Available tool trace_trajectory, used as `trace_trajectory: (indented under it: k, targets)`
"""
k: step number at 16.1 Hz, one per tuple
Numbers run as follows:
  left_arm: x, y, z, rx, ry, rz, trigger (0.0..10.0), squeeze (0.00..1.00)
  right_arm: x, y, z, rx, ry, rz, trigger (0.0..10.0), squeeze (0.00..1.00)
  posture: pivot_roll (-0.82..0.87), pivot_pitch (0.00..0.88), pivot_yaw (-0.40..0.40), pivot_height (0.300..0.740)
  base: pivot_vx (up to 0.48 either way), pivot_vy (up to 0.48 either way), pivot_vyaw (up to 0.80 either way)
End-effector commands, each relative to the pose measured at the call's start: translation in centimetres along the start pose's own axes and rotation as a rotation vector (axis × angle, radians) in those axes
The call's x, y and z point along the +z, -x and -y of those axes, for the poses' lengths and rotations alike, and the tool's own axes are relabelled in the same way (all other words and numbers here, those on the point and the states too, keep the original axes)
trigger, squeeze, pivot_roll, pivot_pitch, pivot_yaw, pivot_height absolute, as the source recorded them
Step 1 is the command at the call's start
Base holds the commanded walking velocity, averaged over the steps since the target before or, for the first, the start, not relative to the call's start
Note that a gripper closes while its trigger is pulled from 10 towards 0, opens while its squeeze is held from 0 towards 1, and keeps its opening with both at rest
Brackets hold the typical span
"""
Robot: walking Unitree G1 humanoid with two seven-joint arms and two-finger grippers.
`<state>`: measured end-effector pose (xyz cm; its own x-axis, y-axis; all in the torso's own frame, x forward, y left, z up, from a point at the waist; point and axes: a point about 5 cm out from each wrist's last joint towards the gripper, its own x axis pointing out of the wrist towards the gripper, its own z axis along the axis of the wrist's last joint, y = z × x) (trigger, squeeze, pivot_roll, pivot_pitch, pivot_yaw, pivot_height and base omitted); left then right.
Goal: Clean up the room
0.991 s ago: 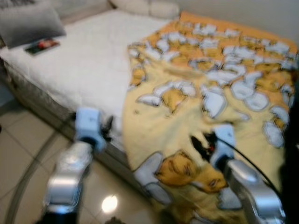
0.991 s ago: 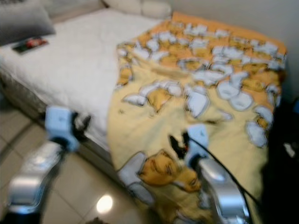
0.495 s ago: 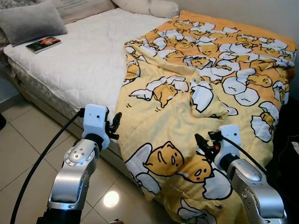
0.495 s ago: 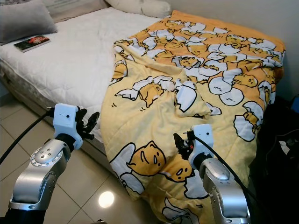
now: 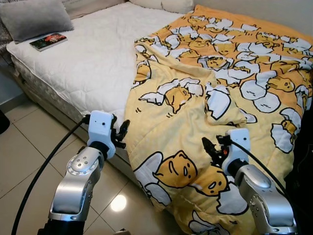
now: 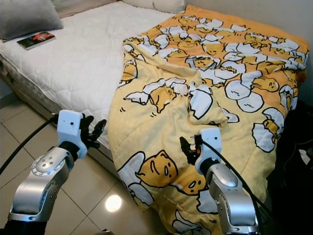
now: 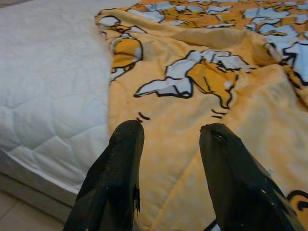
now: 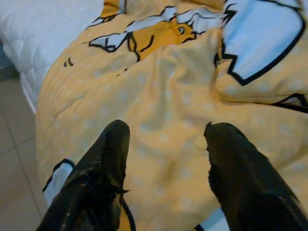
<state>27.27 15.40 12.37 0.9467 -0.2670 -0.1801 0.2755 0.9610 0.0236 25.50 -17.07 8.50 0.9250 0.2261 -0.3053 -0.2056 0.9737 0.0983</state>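
Observation:
A yellow blanket (image 5: 205, 98) printed with cartoon egg figures lies rumpled over the right half of the bed and hangs over its near edge toward the floor. My left gripper (image 5: 121, 133) is open beside the hanging blanket's left edge, at the mattress side. My right gripper (image 5: 211, 148) is open just above the draped blanket, nothing between its fingers. The wrist views show the same blanket (image 7: 192, 86) (image 8: 163, 110) close beyond the spread black fingers (image 7: 120, 159) (image 8: 103, 159).
The white quilted mattress (image 5: 83, 63) is bare on the left. A grey pillow (image 5: 34, 17) and a book (image 5: 48, 41) lie at its far left corner. Glossy tiled floor (image 5: 29, 147) runs along the bed. A dark object (image 5: 303, 166) stands at the right edge.
The camera has tilted and steadied from blur, so the bed sits slightly differently in the picture. Both grippers stay open in about the same places by the blanket.

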Motion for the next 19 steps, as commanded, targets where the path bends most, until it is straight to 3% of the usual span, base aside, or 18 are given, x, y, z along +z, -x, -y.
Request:
trace_trajectory:
  k: [1, 3, 4, 5, 7, 10, 12, 15, 17, 18, 19]
  targets:
    - [-0.1, 0.1, 0.3, -0.025, 0.008, -0.012, 10.0, 0.00, 0.5, -0.2, 0.3, -0.017, -0.016, 0.027, 10.0, 1.00, -0.01, 0.000, 0.024, 0.740, 0.000, 0.000, 0.00]
    - [0.0, 0.3, 0.5, -0.057, 0.037, -0.017, 10.0, 0.00, 0.9, -1.2, 0.4, -0.032, -0.002, 0.057, 10.0, 1.00, 0.00, 0.000, 0.030, 0.740, 0.000, 0.000, 0.00]
    - [0.2, 0.6, 0.4, -0.089, 0.022, -0.016, 10.0, 0.68, 1.1, -2.3, 0.7, -0.054, 0.015, 0.078, 10.0, 1.00, 0.00, 0.000, 0.043, 0.740, 0.000, 0.000, 0.00]
    - [0.3, 1.0, 0.3, -0.126, 0.013, -0.009, 10.0, 1.00, 1.3, -3.3, 1.0, -0.074, 0.034, 0.092, 10.0, 1.00, 0.00, 0.000, 0.047, 0.740, 0.000, 0.000, 0.00]
    - [0.4, 1.8, 0.0, -0.215, -0.071, -0.039, 10.0, 1.00, 1.7, -5.7, 2.1, -0.124, 0.066, 0.074, 10.0, 1.00, 0.03, 0.000, 0.063, 0.740, 0.000, 0.000, 0.00]
    - [0.9, 2.5, 0.1, -0.315, -0.109, -0.067, 10.0, 1.00, 2.3, -7.1, 2.9, -0.158, 0.087, 0.066, 10.0, 1.00, 0.07, 0.000, 0.077, 0.740, 0.000, 0.000, 0.00]
    - [1.7, 3.8, 0.2, -0.447, -0.174, -0.099, 10.0, 1.00, 3.0, -8.5, 3.7, -0.200, 0.149, 0.045, 10.0, 1.00, 0.12, 0.000, 0.103, 0.740, 0.000, 0.000, 0.00]
    - [3.5, 5.4, 0.6, -0.564, -0.163, -0.092, 10.0, 1.00, 4.0, -9.0, 5.1, -0.295, 0.207, 0.024, 10.0, 1.00, 0.17, 0.039, 0.128, 0.740, 0.000, 0.000, 0.00]
    - [4.1, 5.8, 0.5, -0.579, -0.165, -0.103, 10.0, 1.00, 4.1, -9.1, 5.7, -0.323, 0.220, 0.009, 10.0, 1.00, 0.19, 0.063, 0.141, 0.740, 0.000, 0.000, 0.00]
    - [4.2, 6.1, 0.6, -0.586, -0.168, -0.112, 10.0, 1.00, 4.1, -9.1, 5.7, -0.316, 0.199, 0.004, 10.0, 0.65, 0.20, 0.080, 0.152, 0.740, 0.000, 0.000, 0.00]
    - [4.3, 6.7, 0.6, -0.593, -0.168, -0.124, 10.0, 1.00, 4.1, -9.3, 5.6, -0.302, 0.180, 0.001, 10.0, 0.00, 0.21, 0.096, 0.155, 0.740, 0.000, 0.000, 0.00]
